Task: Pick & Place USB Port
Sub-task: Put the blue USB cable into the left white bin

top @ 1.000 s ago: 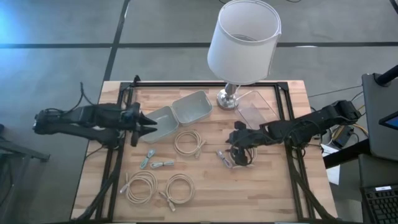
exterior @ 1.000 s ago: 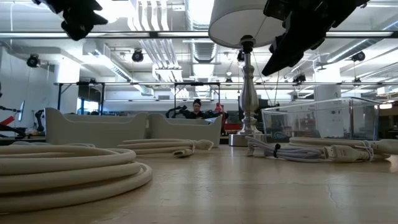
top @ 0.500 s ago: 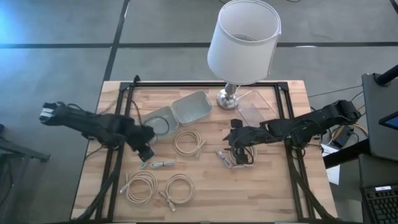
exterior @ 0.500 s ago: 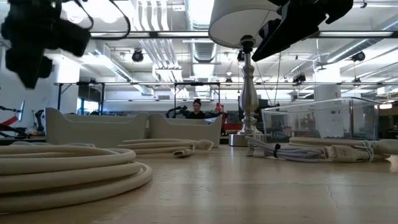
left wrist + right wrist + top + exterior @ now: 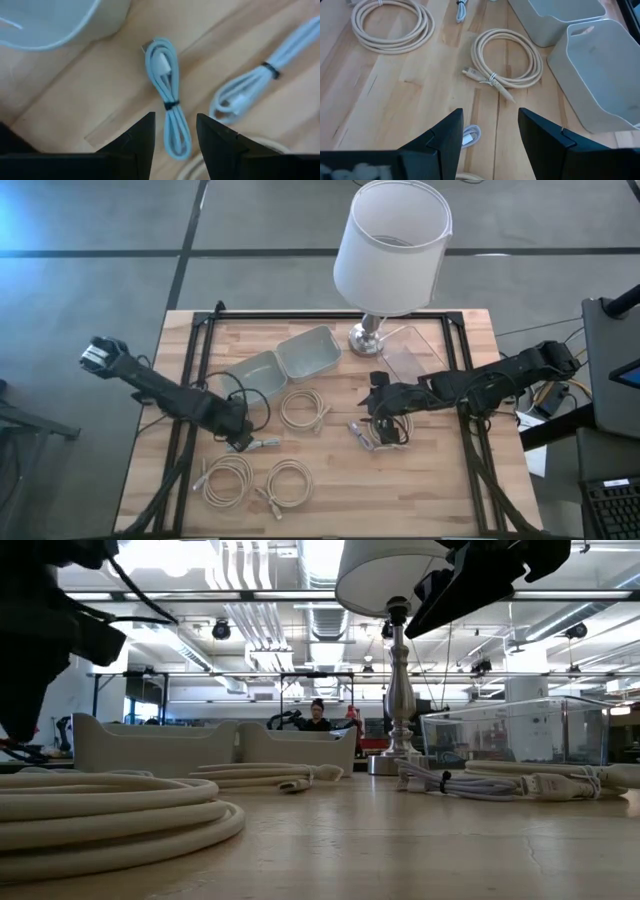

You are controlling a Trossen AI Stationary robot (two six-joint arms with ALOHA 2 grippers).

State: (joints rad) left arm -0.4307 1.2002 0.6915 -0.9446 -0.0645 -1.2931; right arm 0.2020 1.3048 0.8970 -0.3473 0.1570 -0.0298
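A small pale-blue USB cable bundle (image 5: 166, 95), tied with a dark band, lies flat on the wooden table. My left gripper (image 5: 175, 135) is open and hangs low over it (image 5: 238, 436), with a finger on each side of the bundle's end. A second tied pale bundle (image 5: 250, 82) lies beside it (image 5: 265, 444). My right gripper (image 5: 385, 420) is open, raised above the table to the right of centre (image 5: 490, 140). More pale bundles (image 5: 362, 434) lie under it, and one end (image 5: 470, 136) shows between its fingers.
Two grey bins (image 5: 285, 365) stand toward the far side, left of a lamp (image 5: 390, 250) and a clear box (image 5: 410, 355). Three beige cable coils (image 5: 303, 410), (image 5: 226, 478), (image 5: 289, 480) lie on the table's middle and near part.
My left gripper has swung away from the grey bin toward the near edge, tipped downward and dropped low over the small pale-blue bundle. My right gripper has risen a little above its bundles.
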